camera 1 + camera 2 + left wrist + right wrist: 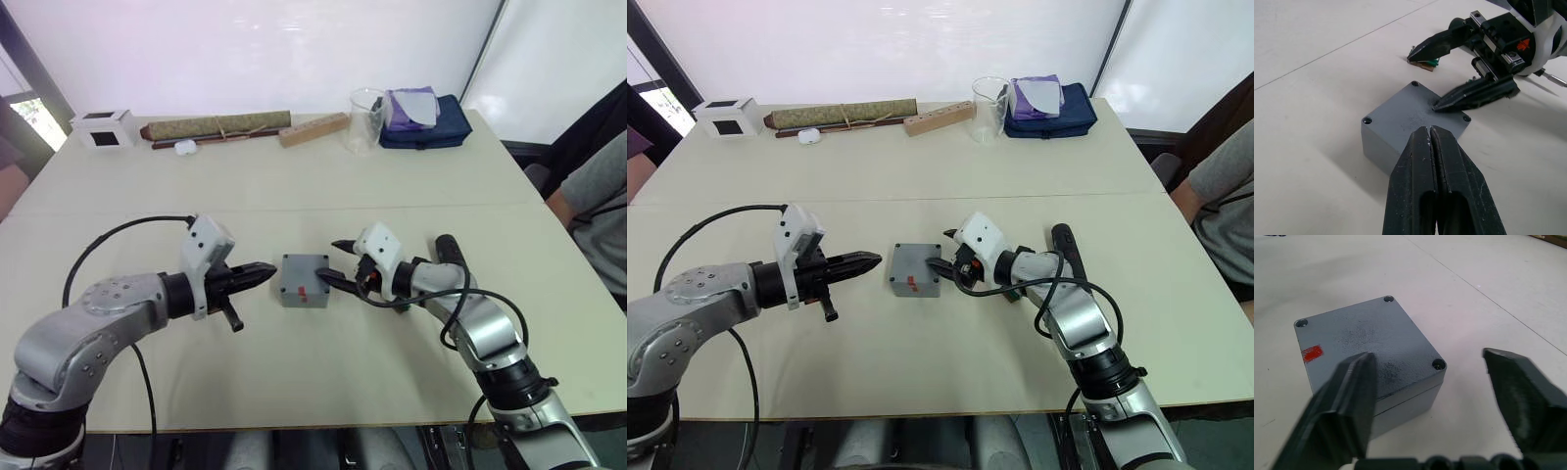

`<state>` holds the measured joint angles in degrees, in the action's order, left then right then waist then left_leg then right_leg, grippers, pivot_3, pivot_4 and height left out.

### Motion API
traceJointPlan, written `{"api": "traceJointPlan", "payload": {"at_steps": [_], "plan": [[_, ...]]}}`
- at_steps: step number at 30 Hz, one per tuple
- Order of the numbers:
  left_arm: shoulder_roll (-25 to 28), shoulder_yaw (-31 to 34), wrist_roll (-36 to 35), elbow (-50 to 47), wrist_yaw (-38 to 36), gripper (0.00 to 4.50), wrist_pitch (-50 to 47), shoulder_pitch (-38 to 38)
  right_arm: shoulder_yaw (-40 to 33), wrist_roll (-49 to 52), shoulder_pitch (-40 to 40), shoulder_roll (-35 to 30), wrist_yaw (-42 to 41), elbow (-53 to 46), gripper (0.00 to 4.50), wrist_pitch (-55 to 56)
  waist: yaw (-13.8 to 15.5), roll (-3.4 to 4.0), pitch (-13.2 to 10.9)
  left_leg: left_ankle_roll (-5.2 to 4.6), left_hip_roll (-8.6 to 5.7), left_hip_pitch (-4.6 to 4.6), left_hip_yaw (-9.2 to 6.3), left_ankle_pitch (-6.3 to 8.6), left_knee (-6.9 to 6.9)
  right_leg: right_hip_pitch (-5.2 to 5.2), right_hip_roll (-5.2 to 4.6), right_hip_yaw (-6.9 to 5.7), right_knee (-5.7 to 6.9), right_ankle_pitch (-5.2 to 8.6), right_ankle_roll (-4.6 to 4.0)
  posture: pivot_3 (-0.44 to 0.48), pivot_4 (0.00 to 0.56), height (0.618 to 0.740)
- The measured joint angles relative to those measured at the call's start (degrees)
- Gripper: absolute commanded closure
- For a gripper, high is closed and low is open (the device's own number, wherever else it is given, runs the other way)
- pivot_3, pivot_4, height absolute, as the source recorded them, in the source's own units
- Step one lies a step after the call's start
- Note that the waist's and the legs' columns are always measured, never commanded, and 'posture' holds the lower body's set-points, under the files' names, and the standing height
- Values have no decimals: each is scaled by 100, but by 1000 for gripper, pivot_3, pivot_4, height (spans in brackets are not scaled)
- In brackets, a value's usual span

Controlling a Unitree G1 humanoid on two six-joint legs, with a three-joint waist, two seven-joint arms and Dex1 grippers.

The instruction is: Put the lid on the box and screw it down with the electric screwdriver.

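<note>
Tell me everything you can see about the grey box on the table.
The box is a small square grey enclosure, metal-looking, with its lid already seated on top and a seam beneath it. Screw holes sit in the lid's corners; a red mark is near one edge. It stands flat on the table between both grippers. One finger of the open right gripper rests on the lid.

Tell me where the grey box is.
The box sits mid-table between the shut left gripper and open right gripper, lid already on.
</note>
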<state>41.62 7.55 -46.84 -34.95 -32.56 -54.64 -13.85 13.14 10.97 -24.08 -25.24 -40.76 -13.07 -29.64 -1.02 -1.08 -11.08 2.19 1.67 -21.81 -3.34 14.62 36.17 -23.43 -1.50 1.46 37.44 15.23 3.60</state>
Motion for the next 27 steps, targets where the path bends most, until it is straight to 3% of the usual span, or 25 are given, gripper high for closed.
{"api": "traceJointPlan", "payload": {"at_steps": [9, 14, 20, 25, 27], "plan": [[5, -1, 0, -4, 27, 4500, 0, -49, -173, 183, -79, -58, -17, -170, 43, -279, 4, 0, 0, 0, 0, 0, 0, 0, 0, 0, 0, 0, 0, 0, 0, 0, 150, 740], [7, -58, 0, -1, -26, 4500, 25, -308, -819, 809, -179, -359, -122, -733, 43, -939, 23, 1, -1, 0, -2, -5, 0, 0, 2, 0, -3, -1, -1, 0, 0, 0, 150, 740], [-19, -185, -160, 12, -188, 4500, 16, -765, -1812, 1700, -636, -1029, -159, -1066, 43, -2068, 13, 1, -1, 0, -2, -4, 0, 0, 0, -1, 0, -1, -1, 0, -1, 0, 150, 740], [102, -448, -207, 80, -576, 4500, 10, -1129, -2438, 2106, -1276, -1892, -76, -748, 43, -3049, 7, 10, -8, -1, -3, -18, 1, 0, 5, -13, 0, 0, -1, 0, -1, 0, 150, 740], [240, -609, -203, 73, -787, 4500, 11, -1228, -2466, 2219, -1692, -2392, 21, -368, 43, -4015, 6, 11, -9, -1, -3, -26, 1, 0, 4, -20, -1, -1, -2, 1, -3, 0, 150, 740]]}}
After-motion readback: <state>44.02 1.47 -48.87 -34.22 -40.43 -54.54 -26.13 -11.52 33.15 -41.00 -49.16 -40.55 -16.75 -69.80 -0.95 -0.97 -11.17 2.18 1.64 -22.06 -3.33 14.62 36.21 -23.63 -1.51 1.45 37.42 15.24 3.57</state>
